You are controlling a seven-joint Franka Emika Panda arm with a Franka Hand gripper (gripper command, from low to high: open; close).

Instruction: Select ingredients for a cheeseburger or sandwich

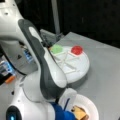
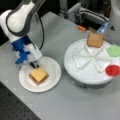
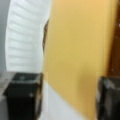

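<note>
Gripper (image 2: pixel 34 65): low over white paper plate (image 2: pixel 53 75), jaws apart, gripping nothing, beside stack (image 2: pixel 38 75) topped with yellow cheese square (image 3: pixel 77 55). On sectioned tray (image 2: pixel 82 72): toast square (image 2: pixel 95 40), green leaf (image 2: pixel 114 50), red disc (image 2: pixel 113 70), in separate compartments.

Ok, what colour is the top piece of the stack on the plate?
Yellow: the cheese square tops the stack, clearest in a front view and filling the wrist view.

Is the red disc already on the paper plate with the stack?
No, in a front view the red disc lies in a compartment of the sectioned tray, apart from the paper plate holding the stack.
</note>
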